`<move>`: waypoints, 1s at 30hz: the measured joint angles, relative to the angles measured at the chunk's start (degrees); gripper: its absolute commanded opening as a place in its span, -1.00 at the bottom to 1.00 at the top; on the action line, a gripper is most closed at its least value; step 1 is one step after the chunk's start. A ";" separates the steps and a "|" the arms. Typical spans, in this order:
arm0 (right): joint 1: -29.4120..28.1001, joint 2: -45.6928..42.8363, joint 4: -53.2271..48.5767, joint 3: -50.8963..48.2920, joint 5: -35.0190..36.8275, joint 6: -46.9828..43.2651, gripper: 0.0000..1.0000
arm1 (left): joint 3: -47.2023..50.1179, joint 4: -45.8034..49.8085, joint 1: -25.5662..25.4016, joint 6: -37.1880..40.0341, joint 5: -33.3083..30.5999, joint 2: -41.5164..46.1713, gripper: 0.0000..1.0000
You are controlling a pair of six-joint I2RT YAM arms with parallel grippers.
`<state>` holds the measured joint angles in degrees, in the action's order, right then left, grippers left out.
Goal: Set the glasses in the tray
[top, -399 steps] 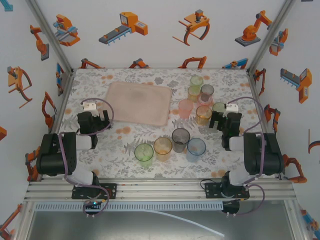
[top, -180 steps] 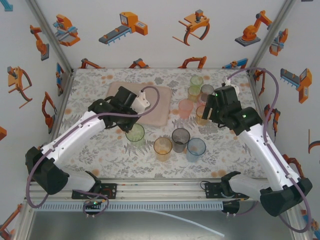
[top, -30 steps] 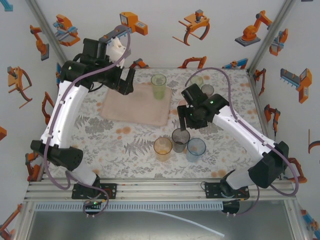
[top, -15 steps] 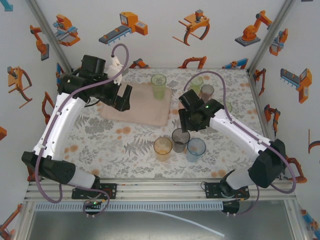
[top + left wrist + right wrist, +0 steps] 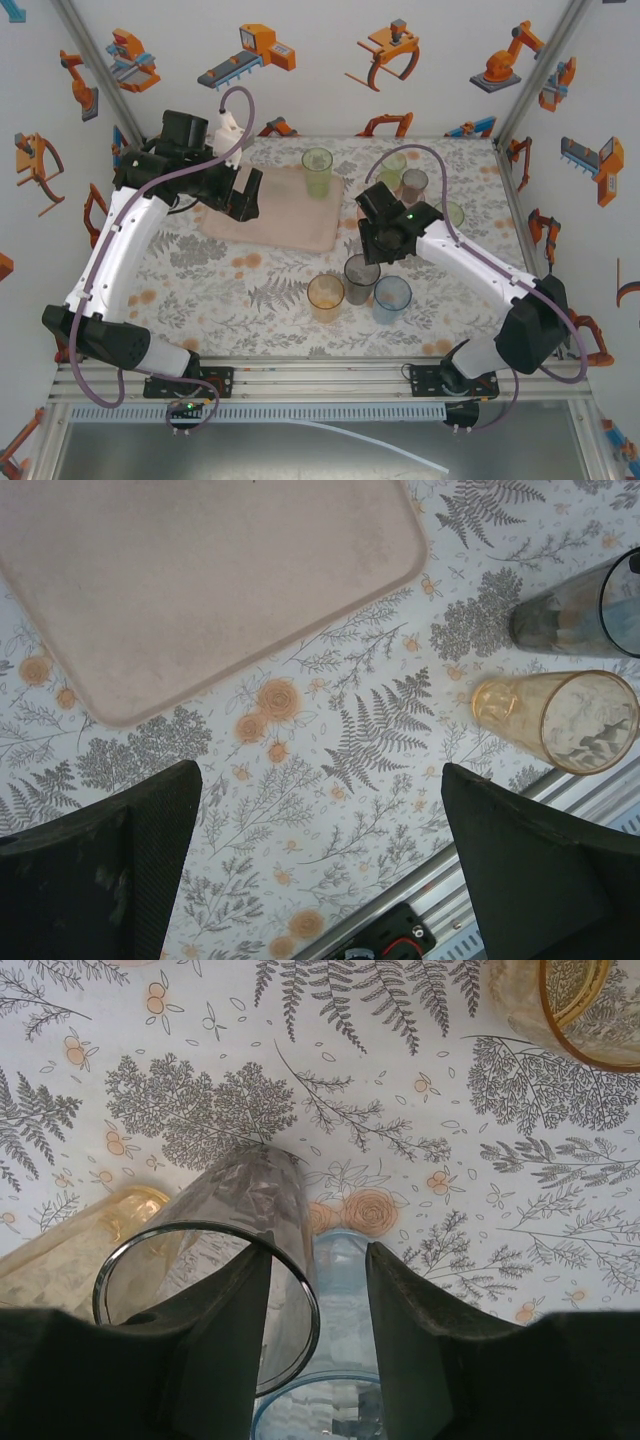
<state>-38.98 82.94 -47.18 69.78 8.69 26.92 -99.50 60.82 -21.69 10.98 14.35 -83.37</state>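
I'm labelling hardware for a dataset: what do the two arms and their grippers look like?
The left arm and right arm have white links with black joints. A purple cable loops along each. The left gripper and right gripper are black and two-fingered.

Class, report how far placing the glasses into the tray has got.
Done: one green glass stands on the tray. In hand: the right end effector straddles the rim of the smoky grey glass, not yet closed; the left end effector is open, empty. Left: the orange glass, blue glass and far-right glasses.
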 measured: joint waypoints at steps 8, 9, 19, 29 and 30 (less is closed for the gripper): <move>-0.11 0.22 0.85 -0.31 -0.02 -0.17 -0.39 | 0.04 0.02 0.11 -0.17 0.04 0.15 0.94; -0.11 0.33 1.01 -0.31 -0.04 -0.20 -0.40 | 0.04 0.02 0.15 -0.17 0.04 0.20 0.94; -0.50 0.96 1.20 -0.31 0.00 -0.92 -0.75 | 0.04 0.00 0.42 -0.17 0.04 0.59 0.94; -0.66 0.96 0.94 0.13 1.25 -1.75 -0.89 | 0.04 0.00 0.42 -0.17 0.04 0.59 0.94; -0.66 0.94 0.85 0.20 1.29 -1.84 -0.90 | 0.04 0.00 0.42 -0.20 0.04 0.59 0.94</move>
<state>-39.64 83.88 -46.33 69.97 9.98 25.08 -99.46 60.82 -21.28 10.79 14.39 -82.78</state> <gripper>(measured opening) 0.070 0.973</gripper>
